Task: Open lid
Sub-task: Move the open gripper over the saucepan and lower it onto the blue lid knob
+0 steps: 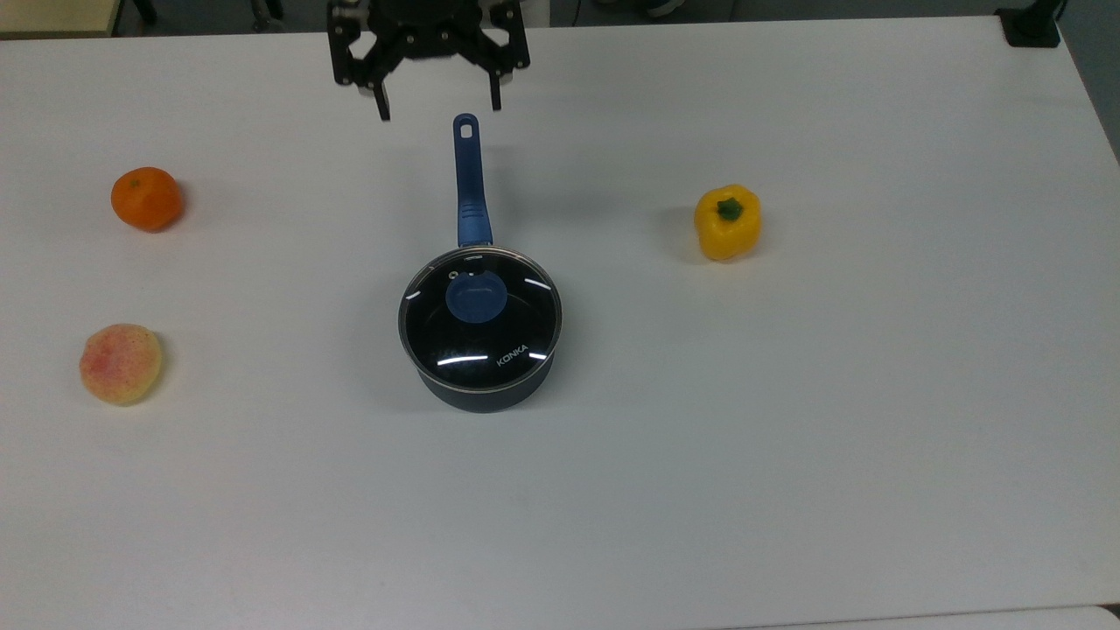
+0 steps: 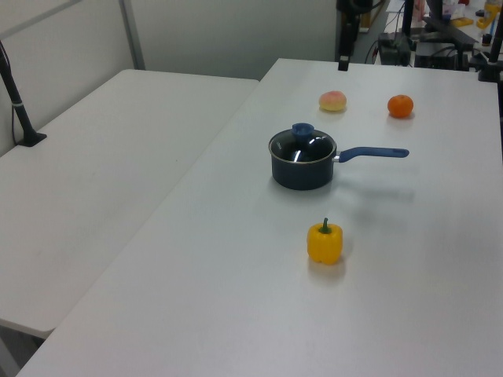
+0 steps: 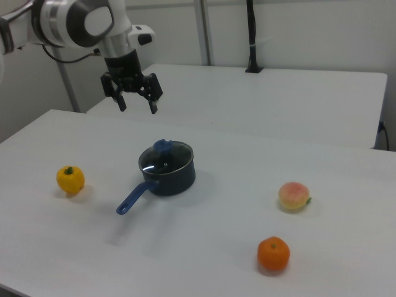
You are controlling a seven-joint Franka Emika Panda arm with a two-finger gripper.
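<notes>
We read white "KONKA" lettering on the glass of the lid [image 1: 479, 319], near its rim on the side away from the handle; no other writing is legible. The lid sits flat and closed on the dark saucepan [image 1: 481, 389], covering its whole mouth, with the blue knob [image 1: 476, 297] at its centre pointing straight up.

Taking the saucepan as our landmark and going across the top view from its left: the orange [image 1: 146, 199] and the peach [image 1: 121, 363] lie well apart from the pan, near the table's left edge. The pan's long blue handle [image 1: 468, 179] runs away from the pot toward the top view's upper edge, giving the long axis. The gripper [image 1: 438, 101] hangs in the air beyond the handle's tip, touching nothing, its two fingers [image 1: 381, 103] spread wide. On the pan's right in the top view stands the yellow pepper [image 1: 727, 221], also well apart.

The white table [image 1: 831, 420] lies bare all around the saucepan, with broad open room on every side and its edges far from the pot.
</notes>
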